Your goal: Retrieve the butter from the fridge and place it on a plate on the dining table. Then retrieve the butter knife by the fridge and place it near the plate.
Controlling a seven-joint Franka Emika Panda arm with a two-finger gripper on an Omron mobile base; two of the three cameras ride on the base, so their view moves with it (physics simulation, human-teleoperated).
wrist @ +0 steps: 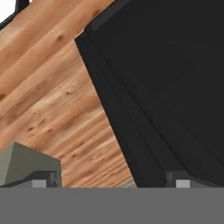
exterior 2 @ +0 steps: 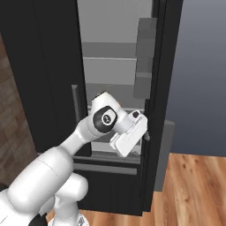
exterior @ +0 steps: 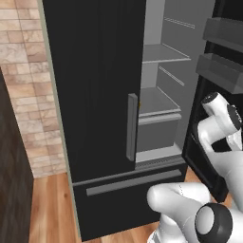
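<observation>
I'm on the fetch-butter step: fridge right door swung open, gripper jaws spread empty beside it, butter not spotted on the shelves, so next I'll reach inside

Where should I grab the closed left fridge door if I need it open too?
Take the grey bar handle on the closed door, around its middle. Come straight from the front with the fingers level so they straddle it. It is a slim upright bar near the door's inner edge, beside the open side of the fridge, so a sideways pinch probably seats best.
</observation>
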